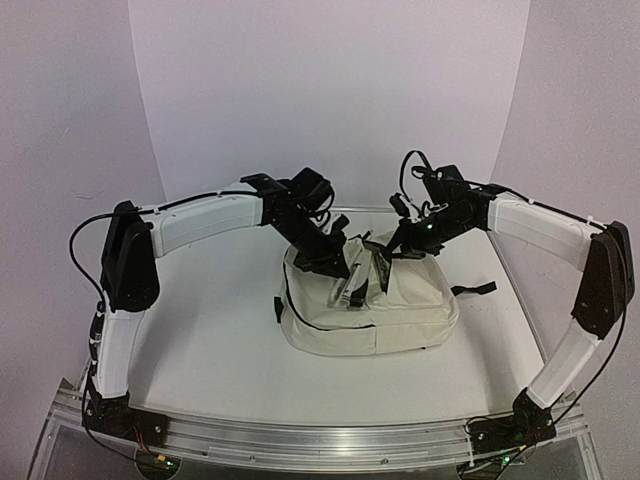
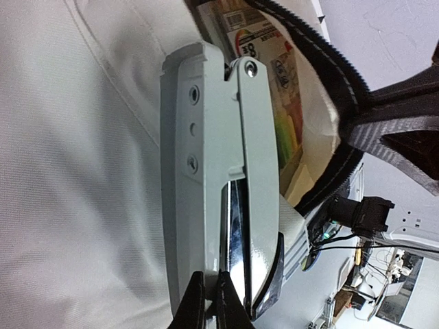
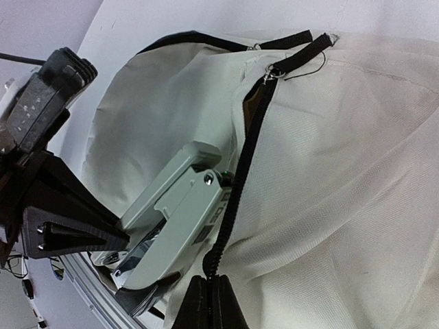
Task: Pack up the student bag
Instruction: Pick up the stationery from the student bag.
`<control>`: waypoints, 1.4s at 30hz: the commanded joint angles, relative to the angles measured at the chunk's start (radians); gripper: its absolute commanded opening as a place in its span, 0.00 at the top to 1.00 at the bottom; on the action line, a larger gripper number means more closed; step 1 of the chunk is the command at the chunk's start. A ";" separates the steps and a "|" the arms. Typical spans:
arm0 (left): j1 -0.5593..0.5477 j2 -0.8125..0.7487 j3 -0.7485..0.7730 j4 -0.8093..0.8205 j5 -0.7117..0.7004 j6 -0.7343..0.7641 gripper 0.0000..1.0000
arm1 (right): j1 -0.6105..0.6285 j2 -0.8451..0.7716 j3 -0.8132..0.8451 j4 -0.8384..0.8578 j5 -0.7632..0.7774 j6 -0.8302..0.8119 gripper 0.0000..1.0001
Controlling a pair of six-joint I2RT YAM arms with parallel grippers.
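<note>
While the student bag (image 1: 400, 312) lay mid-counter (image 1: 215, 350) with its top unzipped, the step in hand looked to be slipping the stapler (image 2: 219, 171) into the opening. The left jaws were clamped on the stapler's front end, the left arm (image 1: 205, 222) reaching over the bag. The right jaws pinched the zipper edge (image 3: 236, 185), spreading the mouth. Next, the stapler likely needed lowering beside the colourful packet (image 2: 274, 82) before release.

The student bag (image 1: 400, 310) is matt cream cloth with a fine woven grain, edged by a black toothed zipper (image 3: 240, 178). The stapler (image 2: 219, 171) has a smooth grey plastic shell over a mirror-bright chrome metal strip (image 2: 236, 233). Printed packaging (image 2: 274, 75) inside looks glossy.
</note>
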 commanded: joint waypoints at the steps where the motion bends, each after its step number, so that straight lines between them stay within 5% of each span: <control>1: -0.003 0.011 0.169 -0.001 0.093 0.073 1.00 | -0.006 -0.062 -0.001 0.039 -0.046 -0.018 1.00; 9: -0.002 0.143 0.357 -0.093 0.121 0.104 1.00 | -0.006 -0.074 -0.002 0.039 -0.047 -0.025 1.00; 20: 0.004 -0.006 0.066 -0.036 0.095 0.101 1.00 | -0.012 -0.077 0.000 0.039 0.004 -0.006 1.00; 35: 0.004 0.219 0.465 -0.103 0.106 0.101 1.00 | 0.018 -0.120 -0.017 0.048 -0.141 -0.038 1.00; 42: 0.006 0.227 0.408 -0.058 0.140 0.071 1.00 | 0.019 -0.118 -0.012 0.047 -0.126 -0.042 1.00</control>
